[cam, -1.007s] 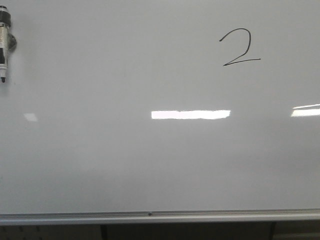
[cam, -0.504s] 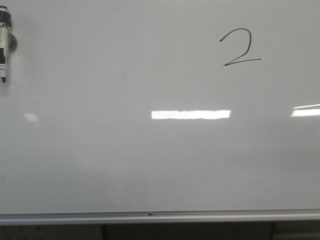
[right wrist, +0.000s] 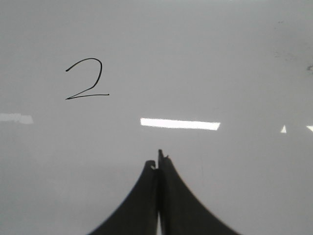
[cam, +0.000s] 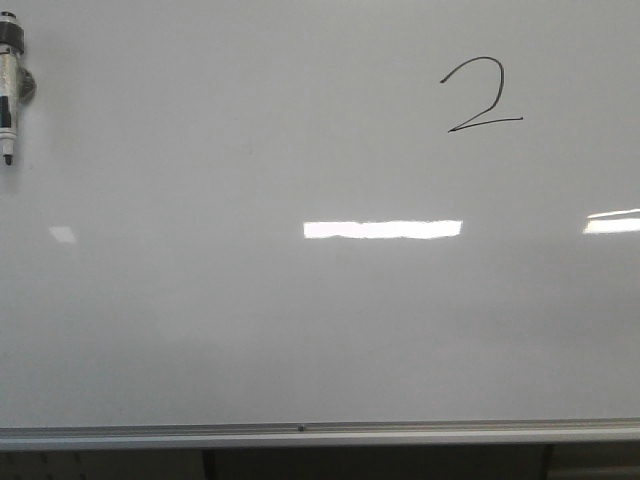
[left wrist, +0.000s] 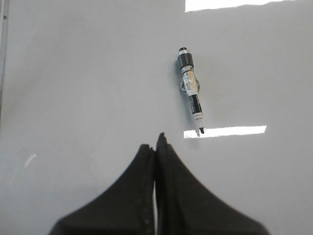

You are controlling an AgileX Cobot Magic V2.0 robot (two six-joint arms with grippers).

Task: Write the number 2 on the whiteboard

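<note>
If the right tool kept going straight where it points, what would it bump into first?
Probably bare whiteboard. The right tool, shut and empty, points at blank surface to the side of the number 2; how far off the board is can't be judged.

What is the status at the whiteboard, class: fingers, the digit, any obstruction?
Left gripper and right gripper shut, empty. Number 2 drawn on whiteboard. Marker stuck at upper left, nothing obstructing.

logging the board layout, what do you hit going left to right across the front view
marker stuck at the far left edge of the whiteboard → long bright light reflection near the middle → number 2 → second reflection at the right edge.
</note>
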